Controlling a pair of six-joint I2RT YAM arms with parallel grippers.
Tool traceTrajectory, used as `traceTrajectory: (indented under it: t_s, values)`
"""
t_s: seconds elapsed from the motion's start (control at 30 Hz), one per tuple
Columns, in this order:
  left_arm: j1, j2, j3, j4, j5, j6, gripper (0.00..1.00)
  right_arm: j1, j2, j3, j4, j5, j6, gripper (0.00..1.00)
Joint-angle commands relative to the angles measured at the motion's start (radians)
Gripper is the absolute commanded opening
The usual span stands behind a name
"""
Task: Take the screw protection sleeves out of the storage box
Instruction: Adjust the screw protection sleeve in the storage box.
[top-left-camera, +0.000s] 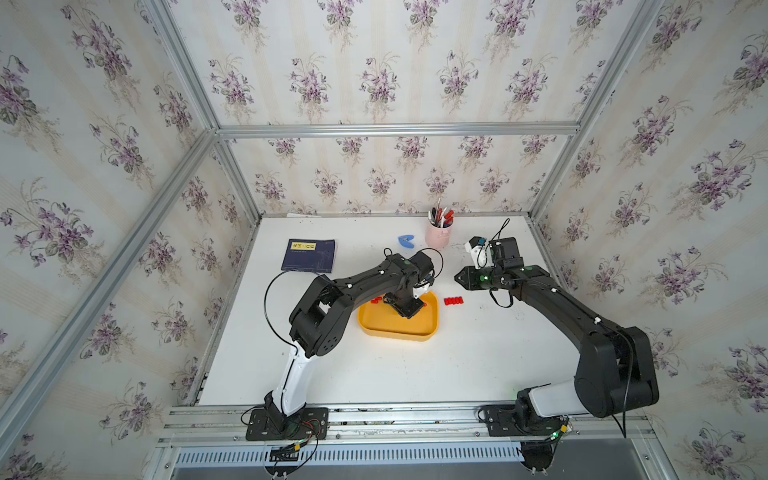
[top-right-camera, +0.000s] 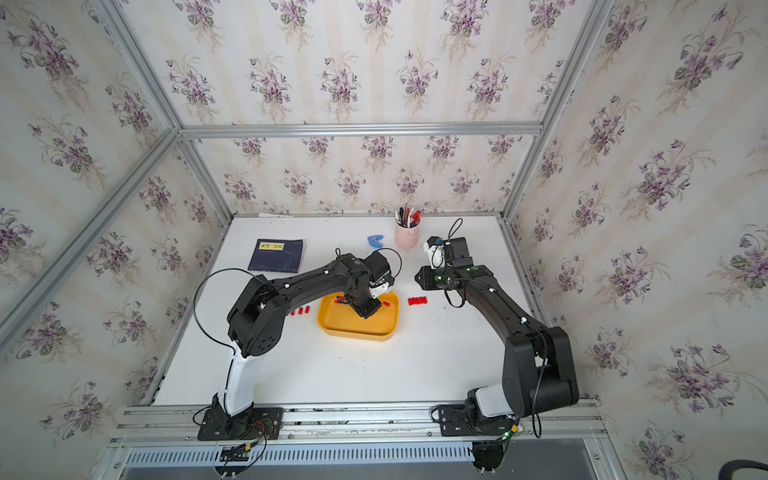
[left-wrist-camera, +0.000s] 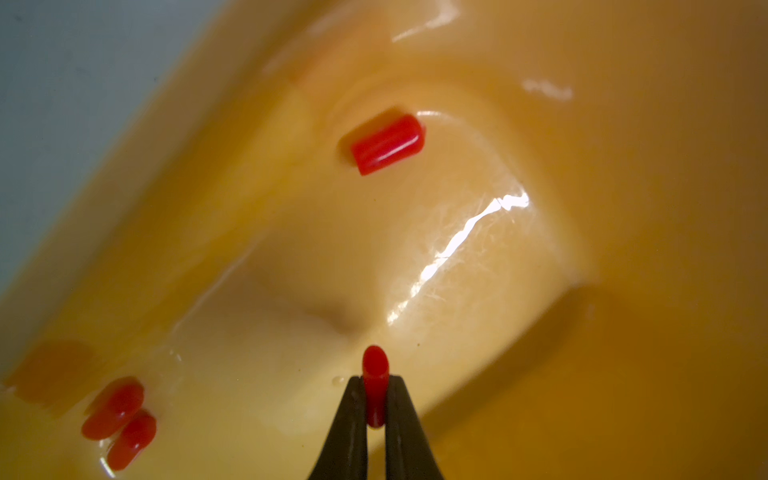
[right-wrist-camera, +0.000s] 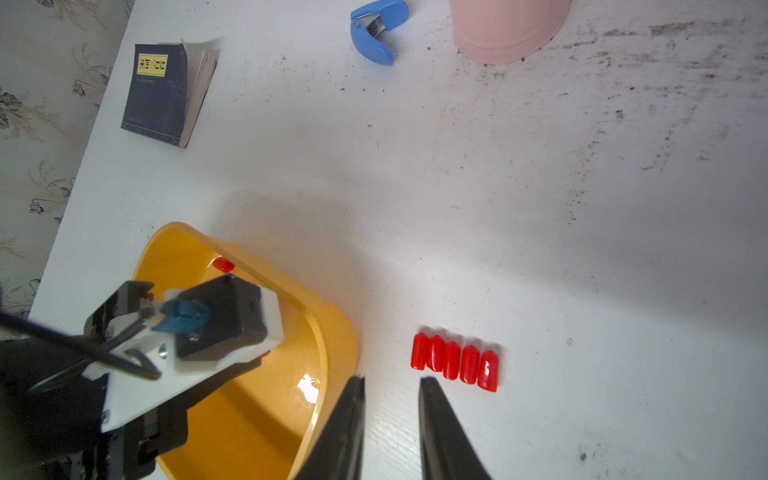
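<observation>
Five screw protection sleeves (right-wrist-camera: 455, 361) lie in one row on the tabletop (right-wrist-camera: 540, 208). Four more are inside the single storage box (left-wrist-camera: 623, 124) (one alone, two side by side, one between the left fingers (left-wrist-camera: 349, 424)). A further cluster of sleeves (top-right-camera: 301, 311) beside the box is too tiny to count. There is one book (right-wrist-camera: 160, 91), one pink cup (right-wrist-camera: 507, 29) and one blue hand tool (right-wrist-camera: 376, 31).

Red sleeves (top-left-camera: 453, 300) lie inside and beside yellow storage box (top-left-camera: 397, 334).

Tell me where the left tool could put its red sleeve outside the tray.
Widest bare table lies between the storage box and the front edge. A smaller patch lies between the book and the blue hole punch. Crowded: five sleeves right of the box, a few sleeves at its left.
</observation>
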Motion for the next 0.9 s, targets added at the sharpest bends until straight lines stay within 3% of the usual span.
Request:
traceTrajectory:
  t_s: [0.0, 0.17, 0.4, 0.57, 0.73, 0.87]
  values:
    - [0.006, 0.017, 0.004, -0.032, -0.003, 0.125, 0.11, 0.008, 0.008, 0.009, -0.014, -0.009, -0.003, 0.28]
    - [0.011, 0.034, -0.01, -0.004, -0.03, 0.175, 0.14, 0.015, 0.017, 0.007, -0.018, -0.012, -0.003, 0.28]
    - [0.013, -0.045, -0.06, 0.057, -0.029, 0.179, 0.44, 0.018, 0.017, 0.011, -0.022, -0.014, -0.013, 0.29]
    - [0.017, -0.143, -0.076, 0.057, -0.063, 0.155, 0.51, 0.02, 0.013, 0.02, -0.019, -0.037, -0.031, 0.3]
    - [0.062, -0.306, -0.103, 0.07, -0.077, 0.066, 0.58, 0.032, 0.003, 0.052, -0.019, -0.077, -0.087, 0.31]
    - [0.199, -0.474, -0.187, 0.124, -0.002, -0.126, 0.59, 0.148, 0.003, 0.094, -0.064, -0.108, -0.3, 0.31]
